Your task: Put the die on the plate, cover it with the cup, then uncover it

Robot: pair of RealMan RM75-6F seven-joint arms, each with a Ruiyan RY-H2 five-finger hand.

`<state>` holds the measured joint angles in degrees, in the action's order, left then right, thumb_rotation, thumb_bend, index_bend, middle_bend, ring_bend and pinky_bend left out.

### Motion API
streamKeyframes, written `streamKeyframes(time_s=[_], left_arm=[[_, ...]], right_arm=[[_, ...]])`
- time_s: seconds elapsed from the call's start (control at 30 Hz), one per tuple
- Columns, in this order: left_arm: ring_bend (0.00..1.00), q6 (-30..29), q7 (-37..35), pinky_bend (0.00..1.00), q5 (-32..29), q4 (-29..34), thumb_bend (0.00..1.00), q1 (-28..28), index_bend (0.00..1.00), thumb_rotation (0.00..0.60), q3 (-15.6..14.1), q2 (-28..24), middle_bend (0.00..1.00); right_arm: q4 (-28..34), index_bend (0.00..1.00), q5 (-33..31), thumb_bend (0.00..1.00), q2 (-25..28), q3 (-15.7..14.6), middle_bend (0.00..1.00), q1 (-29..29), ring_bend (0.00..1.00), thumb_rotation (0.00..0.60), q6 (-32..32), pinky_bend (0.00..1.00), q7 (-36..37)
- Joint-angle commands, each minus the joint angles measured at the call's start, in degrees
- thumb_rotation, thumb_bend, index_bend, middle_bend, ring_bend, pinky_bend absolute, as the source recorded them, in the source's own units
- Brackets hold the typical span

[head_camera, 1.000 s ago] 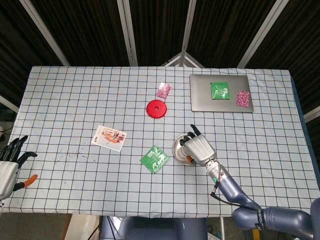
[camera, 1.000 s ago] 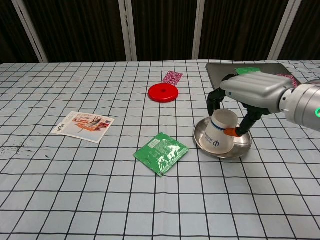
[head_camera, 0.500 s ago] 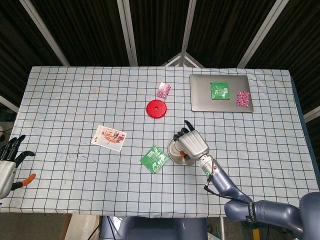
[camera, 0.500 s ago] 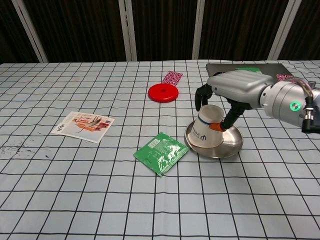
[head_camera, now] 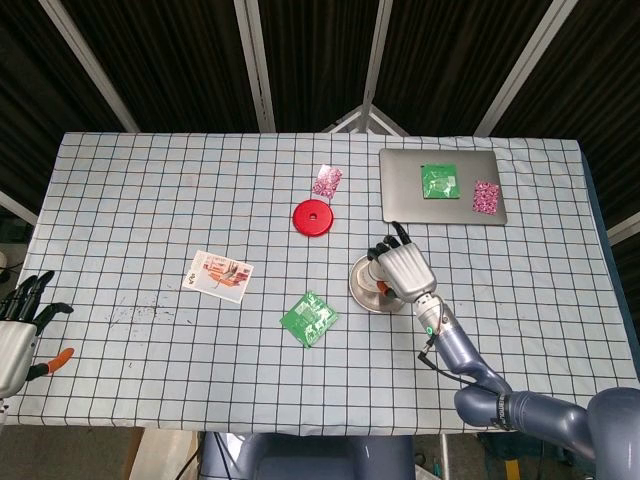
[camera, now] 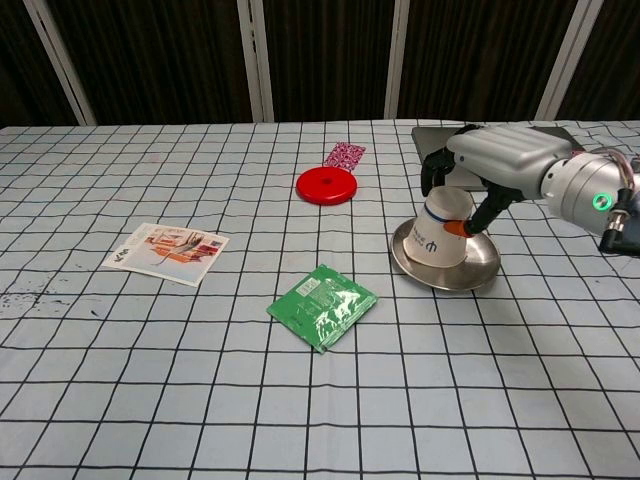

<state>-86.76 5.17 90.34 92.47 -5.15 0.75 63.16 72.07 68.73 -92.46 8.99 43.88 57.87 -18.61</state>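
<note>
Steel plate (camera: 478,280) sits right of table centre with the white paper cup (camera: 438,232) inverted on it, tilted toward the left; the right hand (camera: 497,165) grasps the cup from above, thumb tip orange against its side. Chest view gives this grip and the cup's printed mark plainly; head view shows the right hand (head_camera: 402,272) covering only a small part of the plate (head_camera: 362,285), cup partly visible beside it. Die not visible in either view. Head view alone shows the left hand (head_camera: 20,325) at the near-left table edge, released, fingers spread, holding nothing. Surface is a white cloth with black grid (head_camera: 150,200), dark slatted wall behind. Scattered on it: red disc (camera: 327,184) beyond and left of the plate, green packet (camera: 322,305) near-left of it, printed card (camera: 166,251) further left, pink packet (camera: 346,155) beyond the disc. Grey laptop (head_camera: 441,186) lies far right carrying a green packet (head_camera: 438,180) and a pink packet (head_camera: 486,196). Bare cloth spans the near right and far left.
</note>
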Motion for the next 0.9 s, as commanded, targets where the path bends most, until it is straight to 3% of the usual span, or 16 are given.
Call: streamKeyframes(time_s=[0.03,0.33,0.63,0.9], left_arm=[[0.0,0.12,0.23,0.13,0.06,0.05,0.26,-0.07,0.35,0.6,-0.05,0.08,0.0],[0.0,0.14,0.67,0.13,-0.06,0.16,0.26,-0.06,0.36,0.6,-0.02,0.19,0.0],[0.0,0.03,0.49,0.13,0.35,0.29,0.26,-0.06,0.36,0.6,-0.2,0.14,0.0],[0.0,0.06,-0.03,0.13,0.49,0.22,0.26,-0.13,0.36,0.6,-0.23,0.04,0.0]], right_arm=[[-1.85,0.49,0.99,0.4,-0.76,-0.01,0.49,-0.65,0.26,0.6,1.14,0.0,1.2],[-5.02,0.49,2.83,0.4,0.0,-1.8,0.49,-2.65,0.26,0.6,1.62,0.0,3.05],[1.49,0.49,5.16,0.4,4.54,-4.22,0.49,-3.26,0.26,0.6,-1.36,0.0,3.29],[7.57,0.49,6.34,0.41,4.51,-3.63,0.49,-2.01,0.26,0.6,-2.64,0.0,2.35]])
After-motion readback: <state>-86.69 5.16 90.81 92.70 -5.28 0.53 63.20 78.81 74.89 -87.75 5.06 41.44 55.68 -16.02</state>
